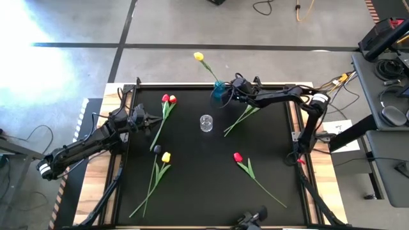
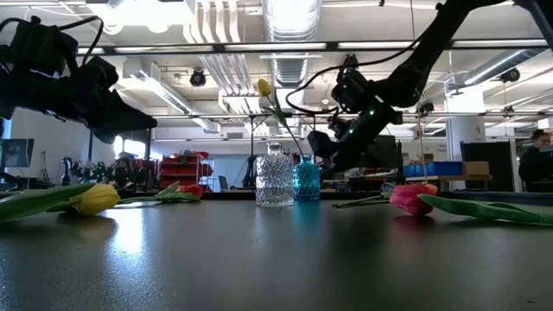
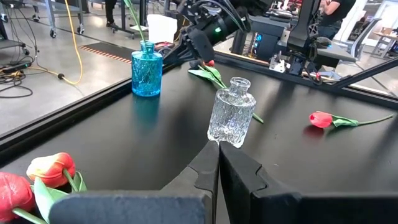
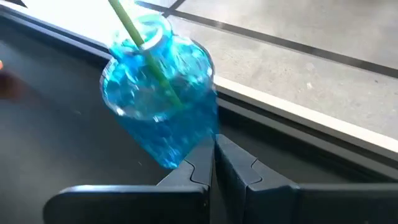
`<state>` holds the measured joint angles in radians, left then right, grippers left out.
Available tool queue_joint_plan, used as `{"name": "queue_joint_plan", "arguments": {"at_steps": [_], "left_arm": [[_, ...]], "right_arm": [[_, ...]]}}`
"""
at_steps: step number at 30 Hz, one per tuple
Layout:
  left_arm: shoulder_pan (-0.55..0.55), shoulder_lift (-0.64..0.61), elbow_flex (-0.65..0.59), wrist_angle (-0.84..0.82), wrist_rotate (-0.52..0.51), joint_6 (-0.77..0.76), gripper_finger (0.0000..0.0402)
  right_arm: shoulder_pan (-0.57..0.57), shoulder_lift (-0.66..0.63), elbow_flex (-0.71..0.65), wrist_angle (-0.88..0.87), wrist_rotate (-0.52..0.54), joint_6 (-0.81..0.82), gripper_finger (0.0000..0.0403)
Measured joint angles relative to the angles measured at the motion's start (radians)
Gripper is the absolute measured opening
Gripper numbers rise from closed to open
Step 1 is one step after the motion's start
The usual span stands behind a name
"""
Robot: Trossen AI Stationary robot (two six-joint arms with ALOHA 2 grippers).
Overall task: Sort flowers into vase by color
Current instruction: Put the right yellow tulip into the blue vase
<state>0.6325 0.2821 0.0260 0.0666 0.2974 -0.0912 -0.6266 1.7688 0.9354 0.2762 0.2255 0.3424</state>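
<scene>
High view: one yellow tulip (image 1: 199, 57) in blue vase (image 1: 220, 93). Clear vase (image 1: 206, 122) empty. Five flowers loose on mat (image 1: 192, 185). Right gripper (image 1: 234, 89) beside blue vase, fingers together; left gripper (image 1: 152, 121) likewise, holding nothing.

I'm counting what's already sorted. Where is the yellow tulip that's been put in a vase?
In the high view the yellow tulip stands in the blue vase at the table's far edge, right of centre, beside the right gripper.

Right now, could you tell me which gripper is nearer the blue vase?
Right. The right gripper sits just beside the blue vase at the table's far edge, fingers shut. The left gripper is well off across the table, near the two red tulips, also shut.
</scene>
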Motion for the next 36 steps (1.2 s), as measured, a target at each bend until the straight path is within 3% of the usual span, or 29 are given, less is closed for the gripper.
{"name": "queue_joint_plan", "arguments": {"at_steps": [11,36], "left_arm": [[0.0,0.0,0.0,0.0,0.0,0.0,0.0],[0.0,0.0,0.0,0.0,0.0,0.0,0.0]], "right_arm": [[-0.016,0.1,0.077,-0.005,-0.052,0.006,0.0009],[-0.016,0.1,0.084,0.048,-0.122,-0.013,0.0009]]}}
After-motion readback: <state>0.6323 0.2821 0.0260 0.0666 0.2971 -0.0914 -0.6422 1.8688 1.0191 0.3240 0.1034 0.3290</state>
